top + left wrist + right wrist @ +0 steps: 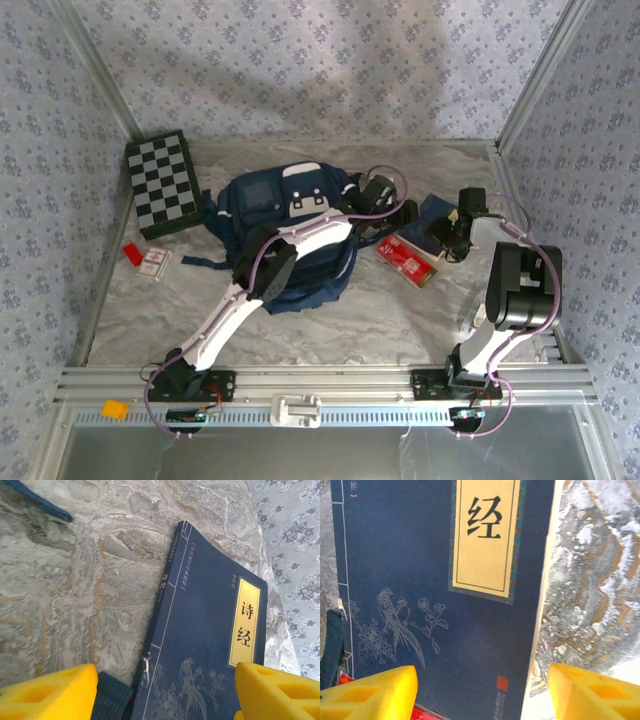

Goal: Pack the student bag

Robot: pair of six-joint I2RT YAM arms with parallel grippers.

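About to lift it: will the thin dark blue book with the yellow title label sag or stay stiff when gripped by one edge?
Probably sags: the dark blue book looks thin and soft-covered. Likely light, given that slim edge. Its matte cover should not slip much.

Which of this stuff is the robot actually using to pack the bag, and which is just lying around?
In use, it seems: student bag, blue book.
Lying about, for now: checkerboard, red box, small red-and-white packet.
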